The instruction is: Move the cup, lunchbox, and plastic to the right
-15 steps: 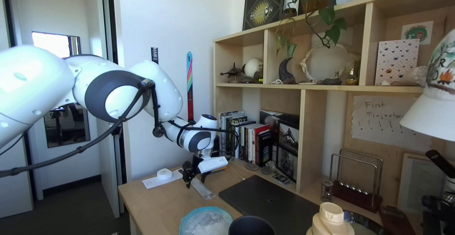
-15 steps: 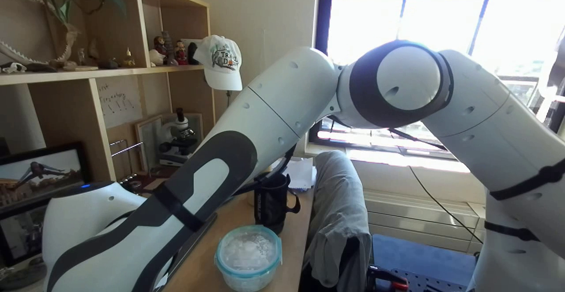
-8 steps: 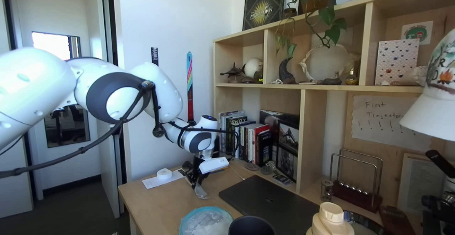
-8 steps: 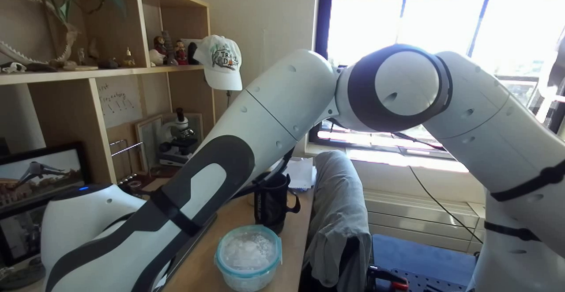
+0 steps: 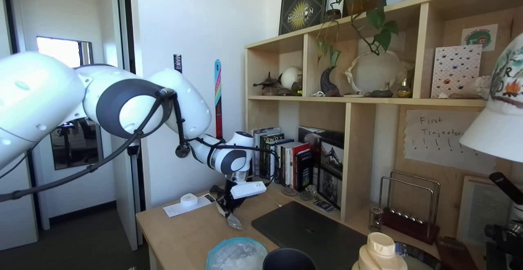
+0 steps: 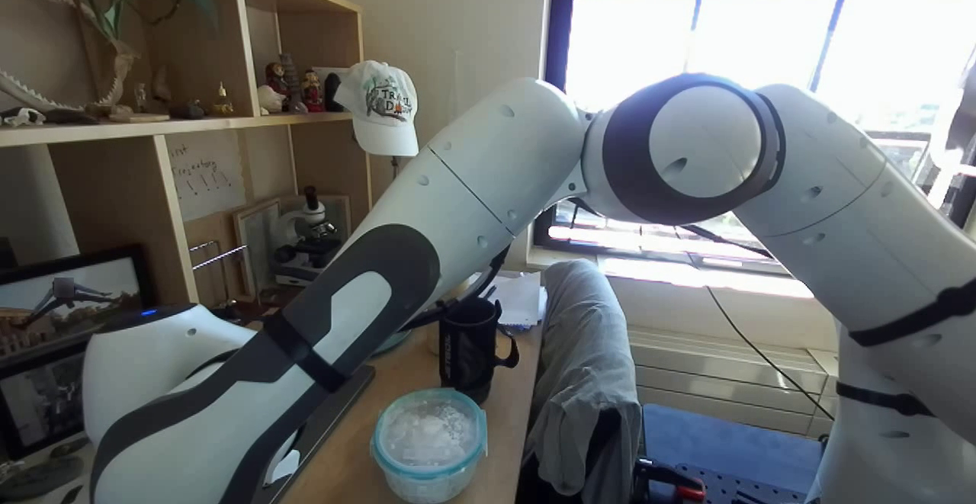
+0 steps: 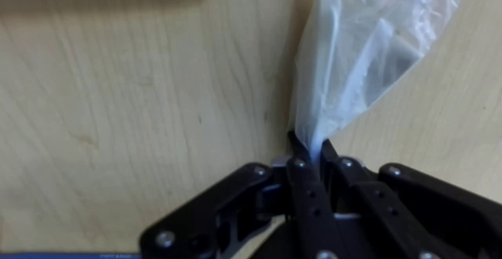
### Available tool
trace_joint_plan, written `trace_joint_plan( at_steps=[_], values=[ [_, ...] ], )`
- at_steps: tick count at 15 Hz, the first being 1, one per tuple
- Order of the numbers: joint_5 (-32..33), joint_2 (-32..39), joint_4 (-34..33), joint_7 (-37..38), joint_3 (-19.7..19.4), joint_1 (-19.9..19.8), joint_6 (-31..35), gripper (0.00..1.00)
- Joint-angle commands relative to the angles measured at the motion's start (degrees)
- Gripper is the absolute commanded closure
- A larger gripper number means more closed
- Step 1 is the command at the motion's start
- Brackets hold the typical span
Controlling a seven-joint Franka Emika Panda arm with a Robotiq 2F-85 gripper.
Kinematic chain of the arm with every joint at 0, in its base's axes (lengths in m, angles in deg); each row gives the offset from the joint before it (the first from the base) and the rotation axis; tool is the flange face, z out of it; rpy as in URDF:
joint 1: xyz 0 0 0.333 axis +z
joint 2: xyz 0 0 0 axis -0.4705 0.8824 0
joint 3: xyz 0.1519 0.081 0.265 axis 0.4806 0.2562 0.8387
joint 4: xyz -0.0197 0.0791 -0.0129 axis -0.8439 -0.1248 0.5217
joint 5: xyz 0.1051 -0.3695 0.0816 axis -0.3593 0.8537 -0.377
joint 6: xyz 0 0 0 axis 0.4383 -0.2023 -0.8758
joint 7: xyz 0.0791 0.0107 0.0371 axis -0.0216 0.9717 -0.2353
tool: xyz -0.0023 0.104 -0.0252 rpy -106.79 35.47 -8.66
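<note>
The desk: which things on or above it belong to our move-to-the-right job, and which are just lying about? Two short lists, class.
For the job:
- cup
- lunchbox
- plastic, pinched between the fingers

Just lying about:
- laptop
- books
- Newton's cradle
- microscope

My claw [image 7: 310, 145] pointed downward, its two fingers [image 7: 308, 182] set close together, tips nearly meeting. My wrist [image 5: 235, 161] was positioned above the claw; my forearm [image 6: 366, 298] sloped down toward it from the raised elbow [image 6: 705, 142].
</note>
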Motion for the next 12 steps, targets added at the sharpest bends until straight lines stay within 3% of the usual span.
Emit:
trace_joint_plan(
  at_steps=[1, 8, 12],
  values=[
    [-1.3, -4.9, 3.7, 6.0, -3.1, 0.6, -4.8, 0.93],
    [-7.3, -11.1, 9.9, 19.5, -4.6, -2.2, -10.7, 0.93],
    [-15.1, -16.1, 16.4, 24.8, -4.3, -5.0, -8.3, 0.94]
  ],
)
